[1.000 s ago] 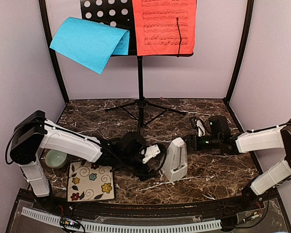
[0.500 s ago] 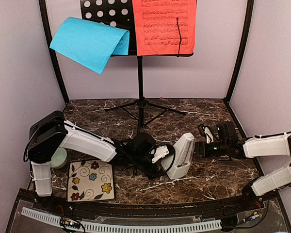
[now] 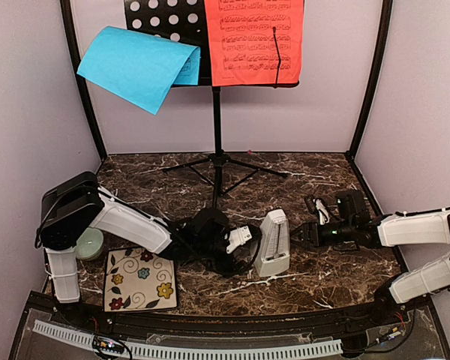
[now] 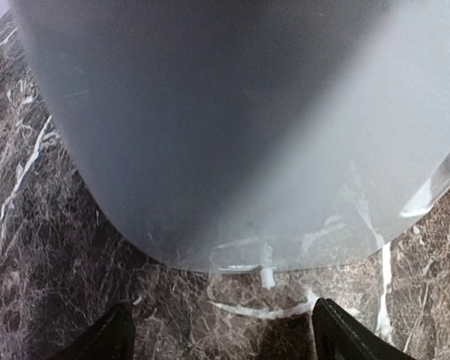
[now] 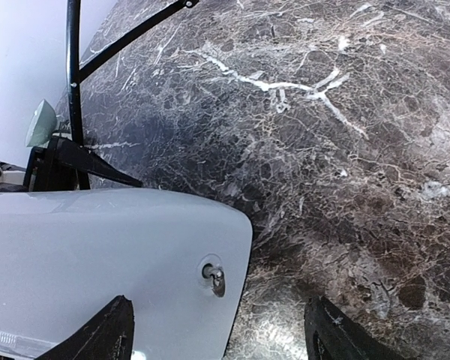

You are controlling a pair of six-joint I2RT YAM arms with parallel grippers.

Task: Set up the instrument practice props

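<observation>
- Back wall (image 3: 300,120): flat, pale lilac, matte, without windows or openings.
- Left wall (image 3: 22,105) and right wall (image 3: 427,90): same pale lilac, angled inward toward the back.
- Corner posts: two thin black uprights, left post (image 3: 81,82) and right post (image 3: 373,75), one at each rear corner, leaning slightly outward toward the top.
- Tabletop (image 3: 157,180): dark brown marble pattern with white veining and a low sheen; the veins read sharply in the right wrist view (image 5: 345,112).
- Front rail (image 3: 232,322): black, curved, along the near edge.
- Slotted strip (image 3: 210,350): white, running below the rail.
- Light: soft, even, with only faint shadows.
</observation>
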